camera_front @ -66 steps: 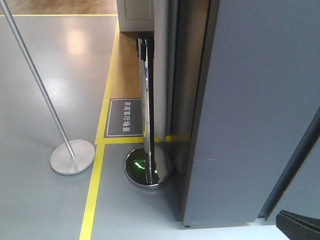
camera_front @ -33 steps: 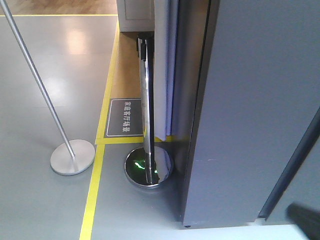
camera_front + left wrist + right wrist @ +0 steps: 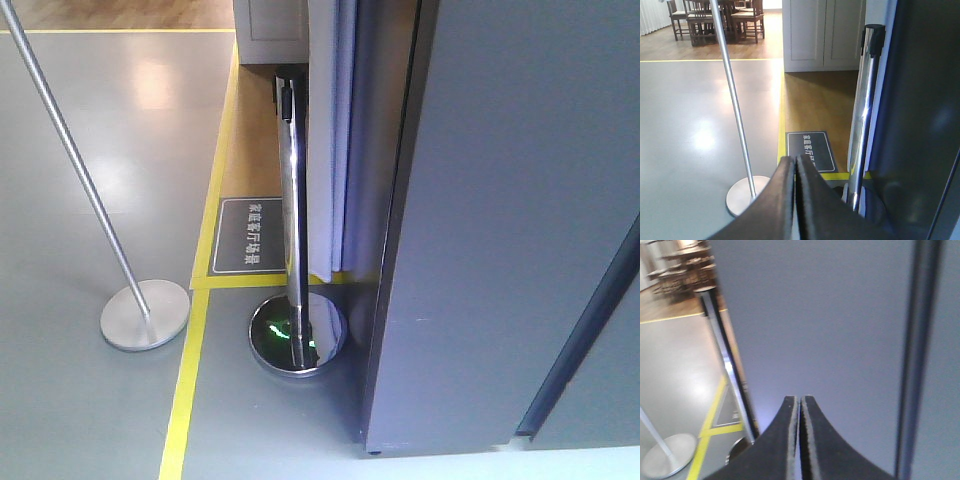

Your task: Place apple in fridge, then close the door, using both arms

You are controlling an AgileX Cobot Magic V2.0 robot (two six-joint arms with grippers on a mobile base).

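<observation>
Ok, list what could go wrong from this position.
1. The right gripper is shut and points at the grey fridge from close by; a further advance might scrape it.
2. The left gripper, also shut, faces the chrome post beside the fridge; a rightward swing could knock it.
3. No apple shows in any view, so whether it went inside cannot be confirmed.

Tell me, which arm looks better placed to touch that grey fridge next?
Probably the right. Its shut pincer points straight at the grey fridge panel, while the left pincer, also shut, faces the open floor and a stanchion post.
</observation>
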